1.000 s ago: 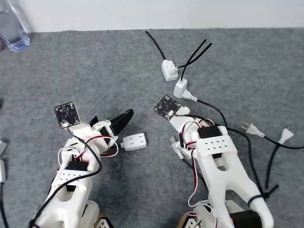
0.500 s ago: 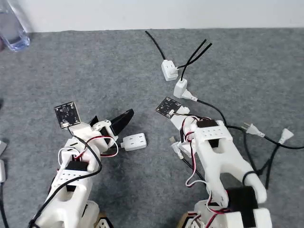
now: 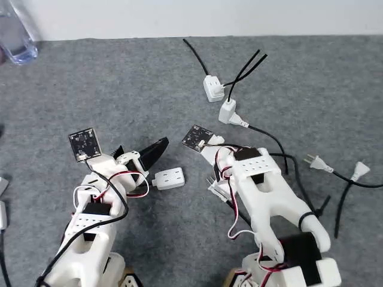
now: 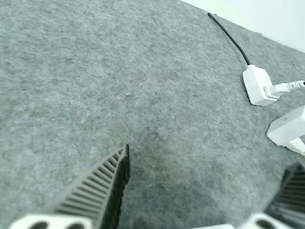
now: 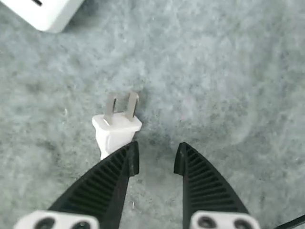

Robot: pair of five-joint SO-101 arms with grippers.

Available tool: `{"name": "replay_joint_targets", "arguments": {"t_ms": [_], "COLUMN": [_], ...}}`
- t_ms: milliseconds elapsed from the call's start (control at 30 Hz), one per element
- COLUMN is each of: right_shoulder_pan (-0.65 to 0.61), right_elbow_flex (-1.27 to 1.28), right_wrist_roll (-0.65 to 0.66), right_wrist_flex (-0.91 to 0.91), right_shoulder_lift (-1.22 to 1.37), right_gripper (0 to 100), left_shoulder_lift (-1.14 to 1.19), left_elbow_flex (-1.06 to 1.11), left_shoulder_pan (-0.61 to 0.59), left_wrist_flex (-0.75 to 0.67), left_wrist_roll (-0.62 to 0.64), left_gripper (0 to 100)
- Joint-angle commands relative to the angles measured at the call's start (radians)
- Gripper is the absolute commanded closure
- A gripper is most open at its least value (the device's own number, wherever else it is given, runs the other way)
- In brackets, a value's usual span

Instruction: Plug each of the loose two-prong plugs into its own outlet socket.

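Across a grey felt mat [image 3: 90, 84], seen from above, two white arms sit side by side at the near edge. A white outlet block [image 3: 169, 177] lies flat between them, just beside the left arm's black finger and apart from it.

The right wrist camera gives detail the high view hides under the arm. The right gripper [image 5: 156, 148] has its two ribbed black fingers slightly apart, with bare mat and nothing else in the gap. A white two-prong plug [image 5: 116, 131] lies on the mat against the outer side of one finger, prongs pointing away from the wrist. A corner of a white block sits farther off.

The left wrist camera shows the left gripper [image 4: 206, 162] spread wide and holding nothing, above open mat.

Toward the far side, two white outlet blocks [image 3: 212, 88] lie close together, each with a plug seated in it and black cords leading off. The left wrist camera sees the same pair at its margin.

Along the right side, two loose plugs on black cords [image 3: 317, 162] rest on the mat, well apart from any block, one cord running off to the right edge, the other toward the near edge.

A clear plastic bottle [image 3: 15, 36] stands at the far left corner, where the mat meets a white wall. Between the left gripper and the far blocks the mat lies open.
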Motion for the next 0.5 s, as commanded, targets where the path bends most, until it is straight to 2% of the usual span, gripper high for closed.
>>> {"name": "replay_joint_targets", "arguments": {"t_ms": [0, 333, 467], "right_shoulder_pan": [-0.031, -0.073, -0.079], "right_elbow_flex": [-0.06, -0.066, -0.12], "right_wrist_roll": [-0.011, -0.074, -0.075], "right_wrist_flex": [0.051, 0.073, 0.174], "right_shoulder_lift": [-0.012, -0.07, -0.166], "right_gripper": [87.7, 87.7, 87.7], "left_shoulder_lift": [-0.009, -0.009, -0.009], "left_elbow_flex": [-0.01, -0.008, -0.008], "left_shoulder_pan": [0.003, 0.003, 0.003], "left_wrist_flex": [-0.028, -0.028, -0.028], "left_wrist_roll": [-0.009, -0.009, -0.009], "left_gripper": [54, 54, 54]}}
